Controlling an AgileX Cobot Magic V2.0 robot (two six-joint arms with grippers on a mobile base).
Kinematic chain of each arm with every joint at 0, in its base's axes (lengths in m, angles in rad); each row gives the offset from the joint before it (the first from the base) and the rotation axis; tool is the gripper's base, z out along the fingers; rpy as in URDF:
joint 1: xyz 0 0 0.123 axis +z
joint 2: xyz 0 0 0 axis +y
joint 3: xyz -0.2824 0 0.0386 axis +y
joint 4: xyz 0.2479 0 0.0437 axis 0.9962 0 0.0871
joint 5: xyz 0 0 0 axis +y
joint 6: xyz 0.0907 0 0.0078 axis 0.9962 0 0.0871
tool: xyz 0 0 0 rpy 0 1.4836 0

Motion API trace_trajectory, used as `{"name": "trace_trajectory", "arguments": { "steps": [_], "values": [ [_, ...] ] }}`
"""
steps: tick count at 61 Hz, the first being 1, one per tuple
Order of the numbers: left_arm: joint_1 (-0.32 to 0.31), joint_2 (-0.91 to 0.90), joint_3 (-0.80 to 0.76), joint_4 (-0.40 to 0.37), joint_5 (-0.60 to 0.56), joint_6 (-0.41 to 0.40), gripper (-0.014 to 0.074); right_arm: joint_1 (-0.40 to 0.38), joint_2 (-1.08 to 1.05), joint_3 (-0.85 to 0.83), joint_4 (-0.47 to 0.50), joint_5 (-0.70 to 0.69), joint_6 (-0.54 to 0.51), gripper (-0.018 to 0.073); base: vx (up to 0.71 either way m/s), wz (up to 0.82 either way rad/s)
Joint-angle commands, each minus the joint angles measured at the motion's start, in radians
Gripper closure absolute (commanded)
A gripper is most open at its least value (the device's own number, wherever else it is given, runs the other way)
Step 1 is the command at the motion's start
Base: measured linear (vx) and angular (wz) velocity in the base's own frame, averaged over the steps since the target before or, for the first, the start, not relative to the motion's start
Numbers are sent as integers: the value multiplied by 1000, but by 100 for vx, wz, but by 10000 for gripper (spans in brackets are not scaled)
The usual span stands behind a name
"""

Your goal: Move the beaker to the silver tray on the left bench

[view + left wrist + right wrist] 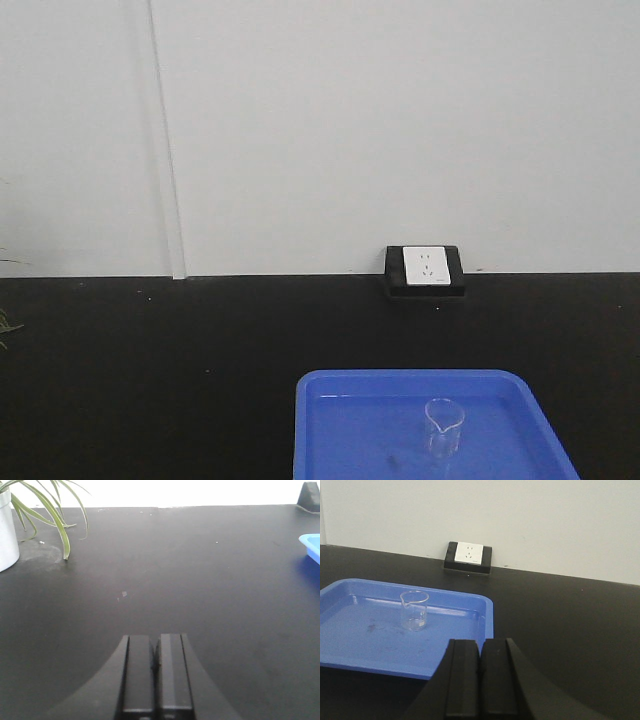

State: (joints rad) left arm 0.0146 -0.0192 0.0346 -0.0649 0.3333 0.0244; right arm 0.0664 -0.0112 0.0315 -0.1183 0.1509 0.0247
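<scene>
The small clear glass beaker (443, 426) (414, 611) stands upright inside a bright blue plastic tray (340, 430) (360, 650) on the black bench (150, 370). My right gripper (480, 645) is shut with nothing in it, just off the blue tray's near right corner, with the beaker ahead and to its left. In the left wrist view my left gripper (155, 642) is shut and empty over bare black benchtop (165, 570); only the blue tray's corner (311, 546) shows at the right edge. The silver tray is out of view.
A black-framed white wall socket (425, 270) (468, 556) sits where the bench meets the white wall, behind the blue tray. A potted plant with long green leaves in a white pot (6, 530) stands at the far left of the left wrist view.
</scene>
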Motion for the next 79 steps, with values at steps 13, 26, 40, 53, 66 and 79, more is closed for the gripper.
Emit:
{"name": "trace_trajectory", "arguments": {
  "steps": [13, 26, 40, 53, 66, 79],
  "values": [
    [-7, -8, 18, -5, -84, 0, 595, 0, -11, 5, -6, -79, -8, 571, 0, 0],
    [-7, -8, 18, -5, -84, 0, 595, 0, -11, 5, -6, -79, -8, 571, 0, 0],
    [-7, -8, 18, -5, -84, 0, 595, 0, -11, 5, -6, -81, -8, 571, 0, 0],
    [-7, -8, 18, -5, -84, 0, 595, 0, -11, 5, -7, -91, -8, 571, 0, 0],
    [-7, -8, 18, -5, -84, 0, 595, 0, -11, 5, -7, -199, -8, 571, 0, 0],
    [-7, -8, 19, -5, -84, 0, 595, 0, -11, -10, 7, -396, 77, 571, 0, 0]
  ]
}}
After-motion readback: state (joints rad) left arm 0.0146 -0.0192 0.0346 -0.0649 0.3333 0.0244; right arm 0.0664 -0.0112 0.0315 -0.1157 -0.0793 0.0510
